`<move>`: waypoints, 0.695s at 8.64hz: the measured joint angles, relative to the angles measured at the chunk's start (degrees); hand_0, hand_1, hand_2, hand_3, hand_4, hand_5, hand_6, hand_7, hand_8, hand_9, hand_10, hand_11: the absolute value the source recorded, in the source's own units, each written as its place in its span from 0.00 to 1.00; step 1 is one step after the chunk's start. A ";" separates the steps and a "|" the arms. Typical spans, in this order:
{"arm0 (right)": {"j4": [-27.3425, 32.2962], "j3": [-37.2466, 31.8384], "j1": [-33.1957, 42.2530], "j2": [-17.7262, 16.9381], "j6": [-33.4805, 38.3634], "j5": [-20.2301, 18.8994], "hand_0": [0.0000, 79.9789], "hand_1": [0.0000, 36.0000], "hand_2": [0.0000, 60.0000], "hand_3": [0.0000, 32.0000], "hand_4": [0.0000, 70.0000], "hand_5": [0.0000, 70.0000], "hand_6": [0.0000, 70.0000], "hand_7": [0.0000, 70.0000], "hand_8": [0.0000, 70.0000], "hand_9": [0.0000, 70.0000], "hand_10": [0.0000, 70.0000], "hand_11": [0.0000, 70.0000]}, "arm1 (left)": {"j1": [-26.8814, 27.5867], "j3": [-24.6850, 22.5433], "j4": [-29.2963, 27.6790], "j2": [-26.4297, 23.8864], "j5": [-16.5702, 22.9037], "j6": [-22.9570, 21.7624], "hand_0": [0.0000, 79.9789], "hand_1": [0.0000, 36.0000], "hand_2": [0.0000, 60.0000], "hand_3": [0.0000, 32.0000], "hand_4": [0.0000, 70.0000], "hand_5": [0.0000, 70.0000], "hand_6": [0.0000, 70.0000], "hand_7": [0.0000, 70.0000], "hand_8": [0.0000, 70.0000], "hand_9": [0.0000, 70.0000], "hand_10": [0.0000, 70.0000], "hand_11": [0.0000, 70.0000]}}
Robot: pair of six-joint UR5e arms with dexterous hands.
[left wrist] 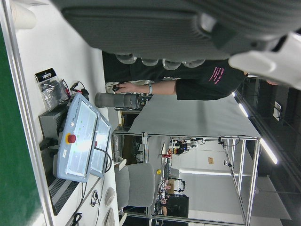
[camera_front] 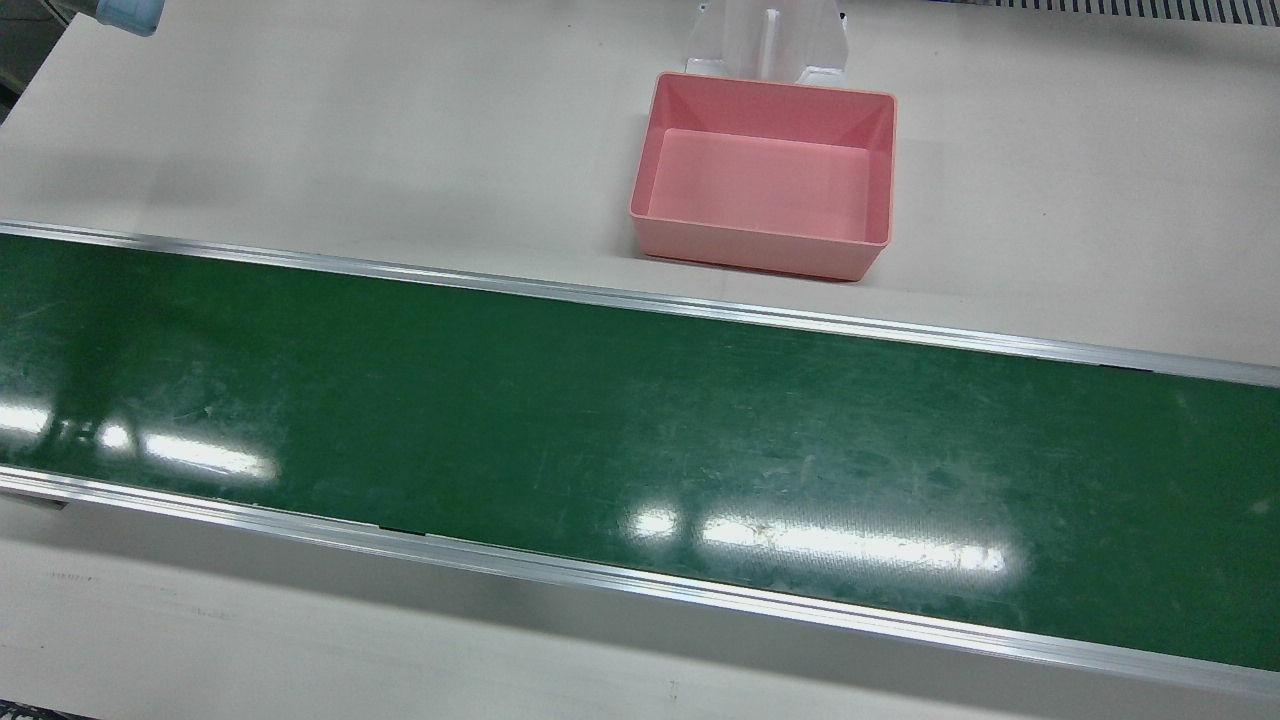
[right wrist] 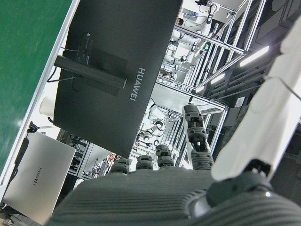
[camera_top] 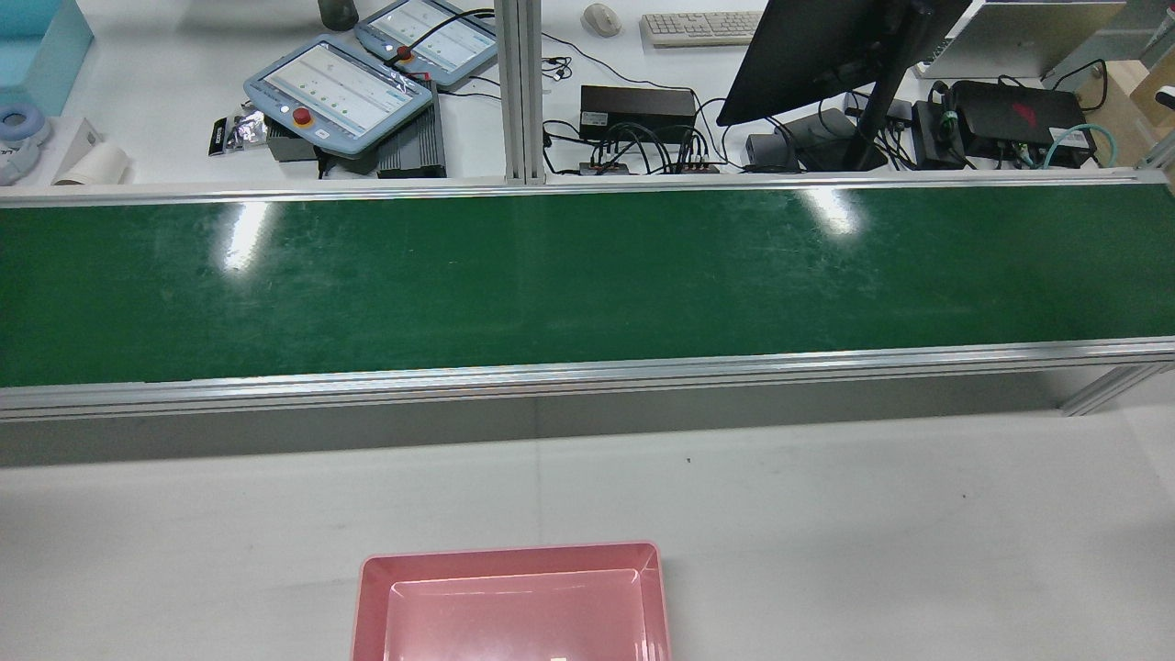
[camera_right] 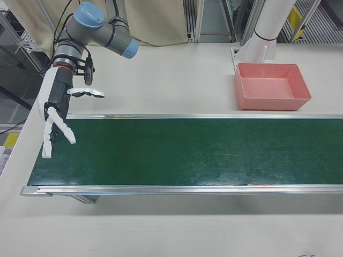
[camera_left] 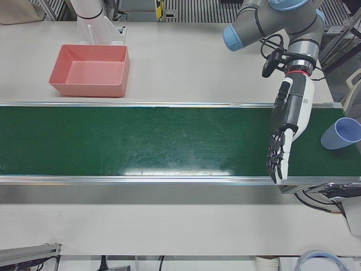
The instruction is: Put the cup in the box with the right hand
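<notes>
A light blue cup [camera_left: 341,134] stands upright at the far right end of the green belt [camera_left: 141,141] in the left-front view. The empty pink box [camera_front: 740,245] stands on the white table beside the belt; it also shows in the rear view [camera_top: 509,553], the left-front view [camera_left: 84,89] and the right-front view [camera_right: 270,103]. My right hand [camera_right: 56,118] is open and empty, fingers spread level over the opposite end of the belt, far from the cup. My left hand [camera_left: 285,135] is open, fingers pointing nearly level, just left of the cup.
A white arm pedestal [camera_front: 770,40] stands right behind the box. Aluminium rails [camera_front: 640,300] border the belt. Across the belt from the robot, a desk holds teach pendants [camera_top: 340,92], a monitor [camera_top: 826,46] and cables.
</notes>
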 measured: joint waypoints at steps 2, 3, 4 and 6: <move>0.00 0.03 0.00 -0.04 0.00 0.00 0.56 0.25 0.13 0.00 0.16 0.05 0.05 0.18 0.02 0.08 0.03 0.06 | 0.00 0.00 0.05 0.00 0.00 0.00 0.00 0.00 0.00 0.00 0.00 0.00 0.00 0.00 0.00 0.00 0.00 0.00; 0.00 -0.02 0.00 -0.06 0.00 0.00 0.57 0.25 0.12 0.01 0.15 0.05 0.05 0.18 0.02 0.08 0.03 0.06 | 0.00 0.00 0.06 0.00 0.00 0.00 0.00 0.00 0.00 0.00 0.00 0.00 0.00 0.00 0.00 0.00 0.00 0.00; 0.00 -0.06 0.00 -0.06 0.00 0.00 0.56 0.23 0.11 0.03 0.14 0.05 0.04 0.18 0.02 0.08 0.03 0.06 | 0.00 0.00 0.06 0.00 0.00 0.00 0.00 0.00 0.00 0.00 0.00 0.00 0.00 0.00 0.00 0.00 0.00 0.00; 0.00 -0.18 -0.04 -0.06 0.03 0.00 0.58 0.24 0.09 0.11 0.10 0.05 0.04 0.15 0.01 0.06 0.03 0.07 | 0.00 0.00 0.03 0.00 0.00 0.00 0.00 0.00 0.00 0.00 0.00 0.00 0.00 0.00 0.00 0.00 0.00 0.00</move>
